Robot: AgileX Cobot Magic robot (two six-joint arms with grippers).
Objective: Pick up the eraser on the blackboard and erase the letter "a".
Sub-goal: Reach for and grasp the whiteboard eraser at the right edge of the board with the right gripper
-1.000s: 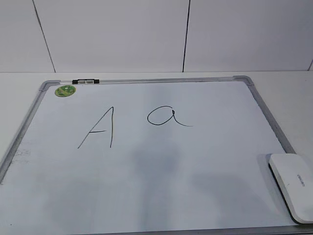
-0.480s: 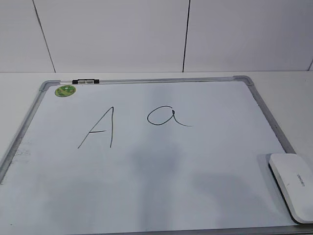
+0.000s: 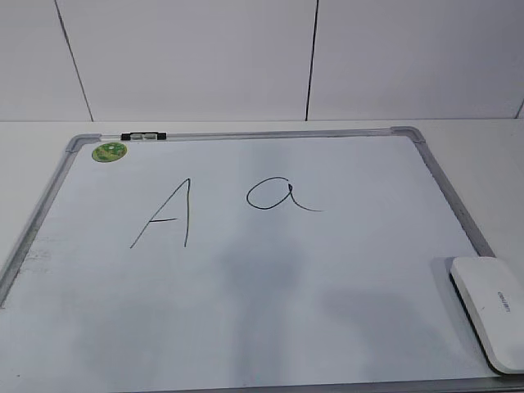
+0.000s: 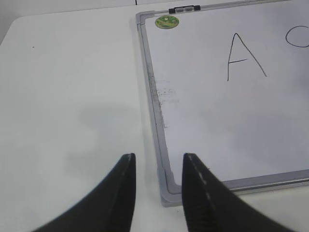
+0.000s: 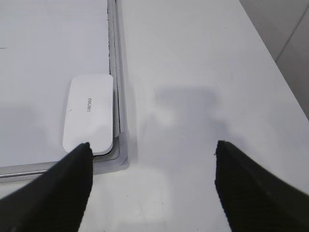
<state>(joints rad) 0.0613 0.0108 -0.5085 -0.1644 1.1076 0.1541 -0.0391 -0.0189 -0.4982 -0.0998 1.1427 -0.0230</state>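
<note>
The blackboard (image 3: pixel 270 286) is a white dry-erase board with a grey frame, lying flat. The letter "a" (image 3: pixel 278 195) is written in thin black marker right of a capital "A" (image 3: pixel 168 214). The white eraser (image 3: pixel 491 307) lies at the board's near right corner; it also shows in the right wrist view (image 5: pixel 89 113). My right gripper (image 5: pixel 152 150) is open and empty above the bare table, just right of that corner. My left gripper (image 4: pixel 157 162) is open and empty over the board's near left corner (image 4: pixel 169 186). Neither gripper shows in the exterior view.
A green round sticker (image 3: pixel 109 151) and a small black-and-clear clip (image 3: pixel 143 136) sit at the board's far left frame. White table (image 4: pixel 72 96) surrounds the board, with a white panelled wall (image 3: pixel 196 57) behind.
</note>
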